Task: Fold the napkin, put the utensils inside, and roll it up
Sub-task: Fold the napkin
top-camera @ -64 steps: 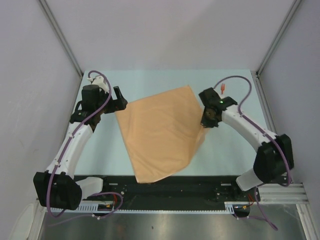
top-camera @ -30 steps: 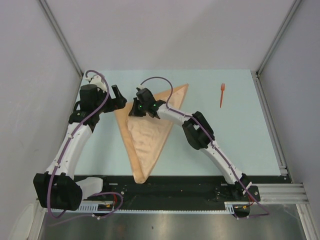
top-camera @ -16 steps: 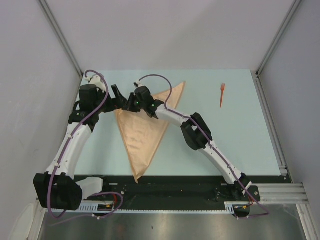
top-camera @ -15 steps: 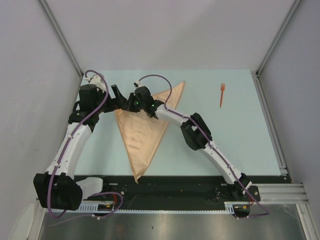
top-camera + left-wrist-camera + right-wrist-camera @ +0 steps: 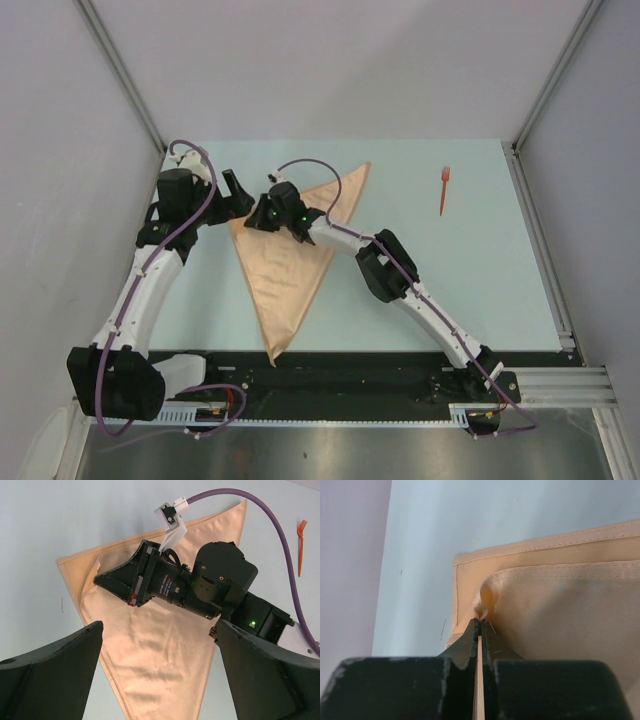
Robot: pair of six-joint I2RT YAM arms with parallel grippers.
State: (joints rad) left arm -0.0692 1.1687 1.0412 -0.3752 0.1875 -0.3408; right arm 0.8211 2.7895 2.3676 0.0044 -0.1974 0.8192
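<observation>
The shiny peach-orange satin napkin [image 5: 285, 270], which two seconds ago lay spread as a wide four-cornered sheet, is now folded in half into a long triangle on the pale blue-green tabletop [image 5: 470, 290]. Its point faces the arms' bases and its long edge runs toward the far side. The right gripper [image 5: 252, 220] did this: it has carried the cloth's right corner across to the left one. In the right wrist view its jaws are closed tight on a small pinch of the upper layer. That pinch sits just inside the stitched corner of the lower layer, so the corners are close but not quite matched. Over the last second the triangle has only narrowed and flattened slightly. The left gripper [image 5: 238, 195] hovers just beside that same corner with its jaws spread wide, holding nothing. The small thin red-orange plastic fork [image 5: 443, 190] lies untouched at the far right, well apart from the cloth. The fold looks essentially made (it still wants releasing), so filling and rolling remain.
</observation>
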